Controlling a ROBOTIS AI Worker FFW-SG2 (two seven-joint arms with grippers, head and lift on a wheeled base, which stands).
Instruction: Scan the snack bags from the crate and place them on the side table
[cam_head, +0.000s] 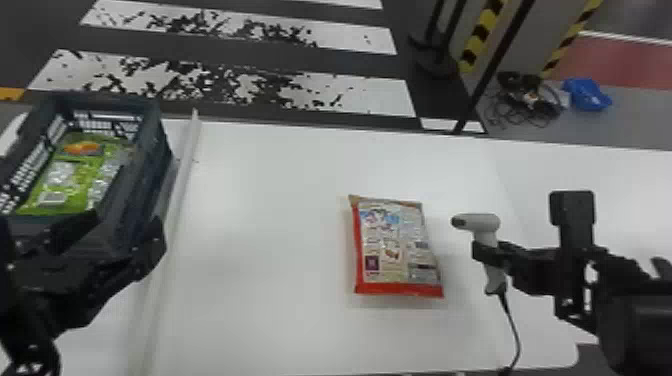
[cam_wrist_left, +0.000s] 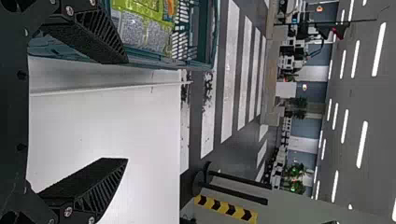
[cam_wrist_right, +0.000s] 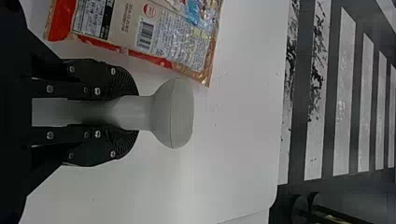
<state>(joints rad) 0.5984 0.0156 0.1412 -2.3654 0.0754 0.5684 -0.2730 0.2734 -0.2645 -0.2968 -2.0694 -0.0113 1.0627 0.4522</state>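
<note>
On the white table (cam_head: 260, 210) lies a red-edged snack bag (cam_head: 397, 245), back side up, between the two arms. Right of it, my right gripper (cam_head: 487, 255) is shut on the handle of the grey scanner (cam_head: 475, 221). In the right wrist view, the right gripper (cam_wrist_right: 123, 112) clasps the scanner (cam_wrist_right: 173, 113) beside the snack bag (cam_wrist_right: 154, 37). My left gripper (cam_head: 127, 225) is at the near end of the crate (cam_head: 162, 145), fingers apart; in the left wrist view the left gripper (cam_wrist_left: 123, 112) holds nothing. Green snack bags (cam_head: 75, 175) lie inside the crate.
A raised white strip (cam_head: 182, 180) runs along the table between crate and snack bag. The scanner's cable (cam_head: 512, 325) hangs toward the near edge. Another white tabletop (cam_head: 590, 175) adjoins at the right. Beyond the table are floor stripes and a black stand (cam_head: 435, 60).
</note>
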